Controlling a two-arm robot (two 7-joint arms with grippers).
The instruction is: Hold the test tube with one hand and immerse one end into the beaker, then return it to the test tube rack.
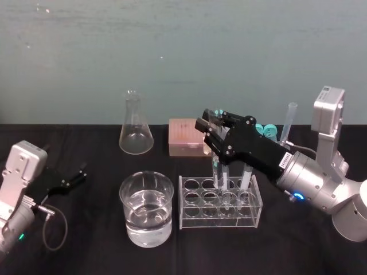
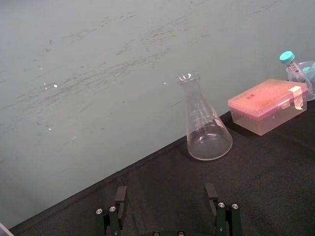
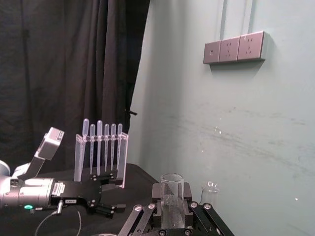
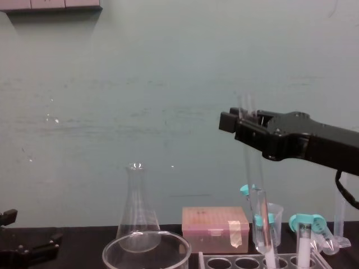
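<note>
Test tube (long, thin, clear glass, round bottom) (image 4: pixel 249 159) probably heads left next, so here's the layout around the pale translucent plastic rack (image 1: pixel 186 200). The wide clear glass beaker (image 1: pixel 126 212), with water in it, sits on the black table (image 1: pixel 103 252) just beside the rack's left end. Over the rack's back row, the black two-fingered right tool (image 1: pixel 211 123) is clamped on the tube. It stands near upright, lower end down at the holes, can't tell if it's clear of them. My guess: left a little and down, into a rack hole. The left tool (image 1: pixel 74 175) is parked well left of the rack, fingers spread.
</note>
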